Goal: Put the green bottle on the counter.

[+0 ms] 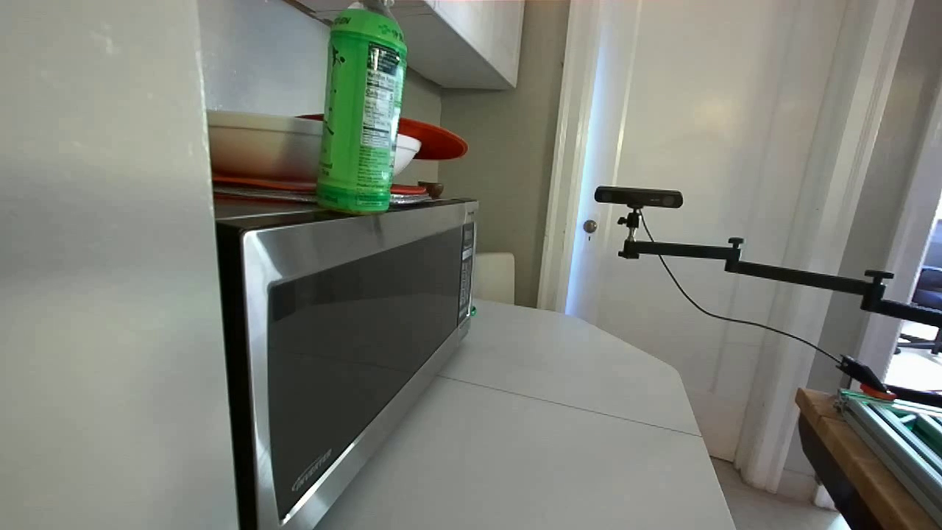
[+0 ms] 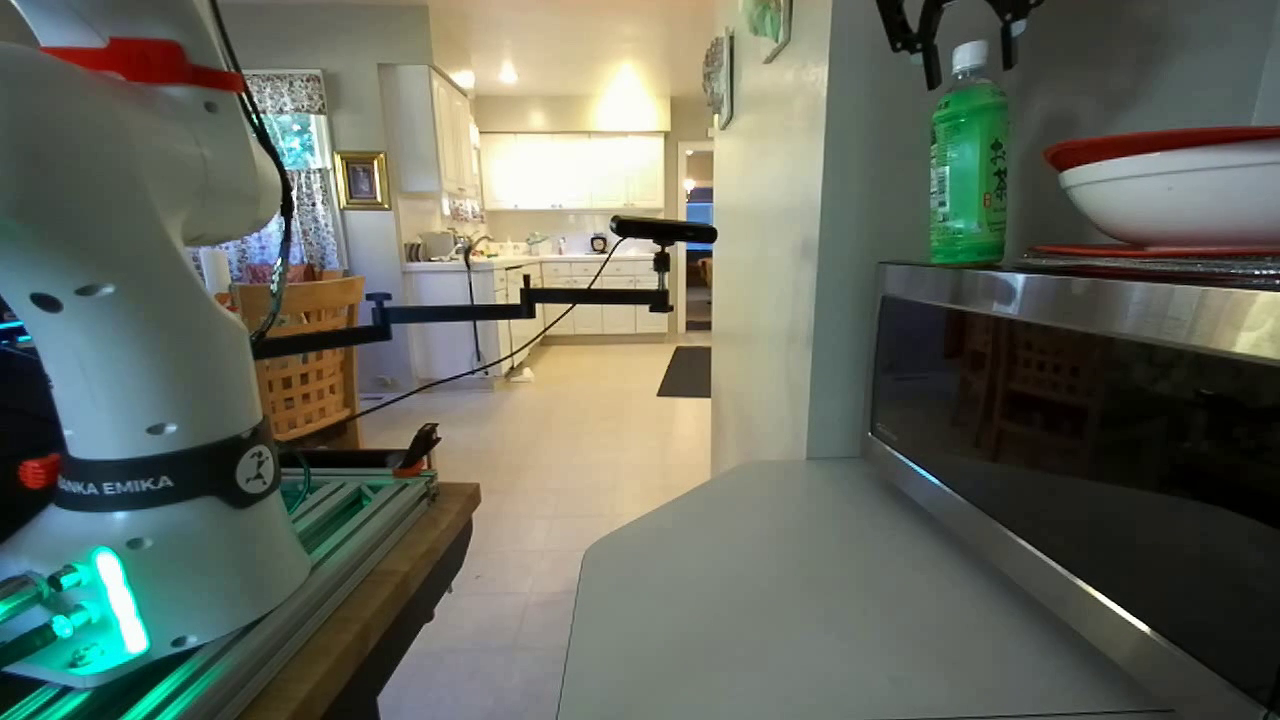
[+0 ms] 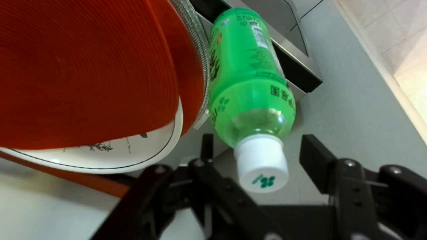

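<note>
The green bottle (image 1: 360, 118) with a white cap stands upright on top of the microwave, near its front edge. It also shows in an exterior view (image 2: 968, 170) and in the wrist view (image 3: 248, 63). My gripper (image 2: 970, 62) is open above the bottle. In the wrist view the gripper (image 3: 257, 160) has one finger on each side of the white cap, with a gap on both sides. The grey-white counter (image 1: 559, 442) lies in front of the microwave, and it also shows in an exterior view (image 2: 800, 600).
The microwave (image 1: 368, 353) stands on the counter against the wall. A white bowl (image 2: 1180, 195) with a red plate-like cover (image 3: 100, 66) sits beside the bottle on top of it. A wall cabinet (image 1: 478, 37) hangs above. A camera on a black arm (image 1: 684, 250) stands past the counter edge.
</note>
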### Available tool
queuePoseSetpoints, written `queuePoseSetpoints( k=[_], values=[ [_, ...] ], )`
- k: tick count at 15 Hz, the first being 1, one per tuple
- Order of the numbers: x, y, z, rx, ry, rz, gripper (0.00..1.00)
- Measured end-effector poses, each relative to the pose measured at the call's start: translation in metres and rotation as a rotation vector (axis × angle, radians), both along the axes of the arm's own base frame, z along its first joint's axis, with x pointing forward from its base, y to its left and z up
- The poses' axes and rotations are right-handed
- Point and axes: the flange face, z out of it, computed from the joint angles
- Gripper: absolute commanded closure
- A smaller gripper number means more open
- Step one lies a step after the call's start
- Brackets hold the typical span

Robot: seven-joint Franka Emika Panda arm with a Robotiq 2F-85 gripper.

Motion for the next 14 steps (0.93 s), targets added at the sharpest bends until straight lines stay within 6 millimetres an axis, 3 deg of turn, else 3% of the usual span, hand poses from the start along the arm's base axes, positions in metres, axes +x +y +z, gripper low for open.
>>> queuePoseSetpoints(
  k=[3, 4, 11, 14],
  values=[
    [0.000, 0.001, 0.000, 0.000, 0.000, 0.001, 0.85],
    [0.000, 0.001, 0.001, 0.001, -0.004, 0.001, 0.88],
    [-0.003, 0.002, 0.005, -0.003, 0.007, 0.005, 0.88],
    [-0.022, -0.007, 0.026, -0.012, 0.036, 0.010, 0.88]
  ],
)
